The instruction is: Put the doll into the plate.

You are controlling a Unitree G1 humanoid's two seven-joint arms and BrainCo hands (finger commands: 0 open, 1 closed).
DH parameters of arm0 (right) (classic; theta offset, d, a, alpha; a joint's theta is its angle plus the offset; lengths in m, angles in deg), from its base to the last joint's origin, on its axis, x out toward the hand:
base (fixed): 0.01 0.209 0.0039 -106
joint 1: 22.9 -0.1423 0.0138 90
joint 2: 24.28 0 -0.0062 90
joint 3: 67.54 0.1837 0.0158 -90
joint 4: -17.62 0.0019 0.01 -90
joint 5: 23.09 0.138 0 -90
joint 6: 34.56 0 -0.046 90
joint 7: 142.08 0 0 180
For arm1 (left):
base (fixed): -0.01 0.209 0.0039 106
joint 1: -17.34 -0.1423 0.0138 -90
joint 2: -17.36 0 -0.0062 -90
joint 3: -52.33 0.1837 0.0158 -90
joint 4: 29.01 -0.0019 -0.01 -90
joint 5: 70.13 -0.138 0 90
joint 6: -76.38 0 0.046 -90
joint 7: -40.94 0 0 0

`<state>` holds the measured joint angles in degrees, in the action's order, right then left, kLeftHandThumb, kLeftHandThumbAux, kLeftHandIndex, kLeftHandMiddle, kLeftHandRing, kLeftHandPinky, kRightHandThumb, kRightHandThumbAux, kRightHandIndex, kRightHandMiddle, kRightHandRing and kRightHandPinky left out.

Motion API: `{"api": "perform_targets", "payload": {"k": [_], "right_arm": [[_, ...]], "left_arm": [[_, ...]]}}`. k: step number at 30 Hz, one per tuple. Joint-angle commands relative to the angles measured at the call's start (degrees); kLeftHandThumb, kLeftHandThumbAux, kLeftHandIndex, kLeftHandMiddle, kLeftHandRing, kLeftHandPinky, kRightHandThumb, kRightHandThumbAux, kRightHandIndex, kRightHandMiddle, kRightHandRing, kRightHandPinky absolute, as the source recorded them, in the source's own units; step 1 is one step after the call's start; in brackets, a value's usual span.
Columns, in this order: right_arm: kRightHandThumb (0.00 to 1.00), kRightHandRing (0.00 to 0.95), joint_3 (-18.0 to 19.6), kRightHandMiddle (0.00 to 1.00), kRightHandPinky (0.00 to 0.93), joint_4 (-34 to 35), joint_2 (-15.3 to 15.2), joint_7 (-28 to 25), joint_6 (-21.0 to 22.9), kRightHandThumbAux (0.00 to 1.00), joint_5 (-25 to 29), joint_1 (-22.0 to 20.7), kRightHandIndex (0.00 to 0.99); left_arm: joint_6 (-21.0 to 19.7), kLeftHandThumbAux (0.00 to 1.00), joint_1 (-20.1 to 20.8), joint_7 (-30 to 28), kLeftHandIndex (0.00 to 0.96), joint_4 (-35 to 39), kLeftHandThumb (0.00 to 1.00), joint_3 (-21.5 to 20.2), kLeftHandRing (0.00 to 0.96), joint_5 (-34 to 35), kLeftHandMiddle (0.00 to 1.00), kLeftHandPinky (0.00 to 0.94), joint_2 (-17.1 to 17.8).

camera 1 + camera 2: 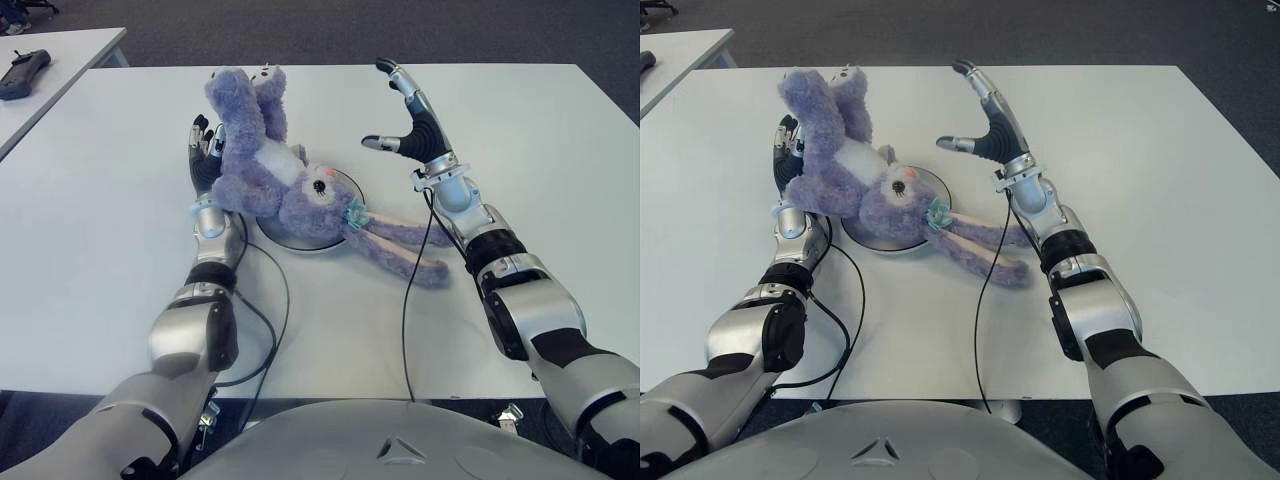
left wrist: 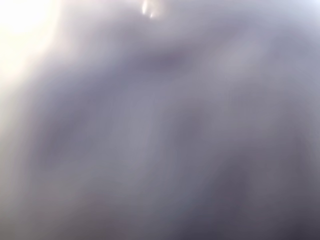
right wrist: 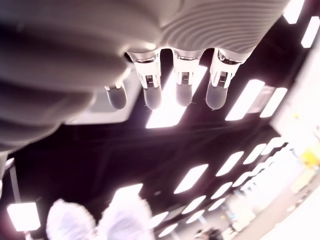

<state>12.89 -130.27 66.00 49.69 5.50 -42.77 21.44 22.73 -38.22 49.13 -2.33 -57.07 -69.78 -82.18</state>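
A purple plush bunny doll [image 1: 262, 165] lies across the grey round plate [image 1: 297, 244]. Its head rests on the plate, its long ears [image 1: 405, 250] trail off to the right onto the table, and its legs stick up on the far side. My left hand [image 1: 205, 150] stands upright against the doll's left side with its fingers extended; purple fur [image 2: 160, 130] fills the left wrist view. My right hand [image 1: 412, 118] is raised to the right of the doll, open, its fingers [image 3: 182, 92] spread and holding nothing.
The white table [image 1: 540, 130] stretches wide to the right and left of the plate. Black cables [image 1: 405, 300] run from both wrists toward the near edge. A second table [image 1: 70, 50] at the far left carries a dark device [image 1: 22, 72].
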Motion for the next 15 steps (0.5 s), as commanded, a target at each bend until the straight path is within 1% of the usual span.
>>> {"api": "perform_targets", "payload": {"k": [1, 9, 10, 11, 15], "right_arm": [[0.0, 0.0, 4.4, 0.006, 0.0, -9.4, 3.1, -5.2, 4.9, 0.439, 6.3, -3.8, 0.0], [0.0, 0.0, 7.5, 0.0, 0.0, -14.6, 3.3, -6.9, 9.6, 0.444, 8.2, -4.6, 0.0], [0.0, 0.0, 8.0, 0.0, 0.0, -15.0, 3.3, -7.0, 10.3, 0.459, 8.5, -4.6, 0.0], [0.0, 0.0, 8.3, 0.0, 0.0, -15.3, 3.3, -7.1, 10.8, 0.442, 8.7, -4.6, 0.0], [0.0, 0.0, 9.8, 0.0, 0.0, -16.3, 3.3, -7.3, 12.9, 0.433, 9.3, -4.7, 0.0]], "left_arm": [[-0.4, 0.361, -17.6, -0.2, 0.0, -10.6, 0.0, -1.3, 0.0, 2.5, 0.0, 0.0, -7.7], [-0.4, 0.36, -17.5, -0.5, 0.0, -10.6, 0.0, -1.6, 0.0, 2.8, 0.0, 0.0, -7.7], [-0.4, 0.368, -17.5, -0.5, 0.0, -10.6, 0.0, -1.6, 0.0, 2.8, 0.0, 0.0, -7.8], [-0.5, 0.367, -17.5, -0.4, 0.0, -10.6, 0.0, -1.6, 0.0, 2.8, 0.0, 0.0, -7.8], [-0.4, 0.371, -17.6, -0.3, 0.0, -10.6, 0.0, -1.5, 0.0, 2.7, 0.0, 0.0, -7.7]]}}
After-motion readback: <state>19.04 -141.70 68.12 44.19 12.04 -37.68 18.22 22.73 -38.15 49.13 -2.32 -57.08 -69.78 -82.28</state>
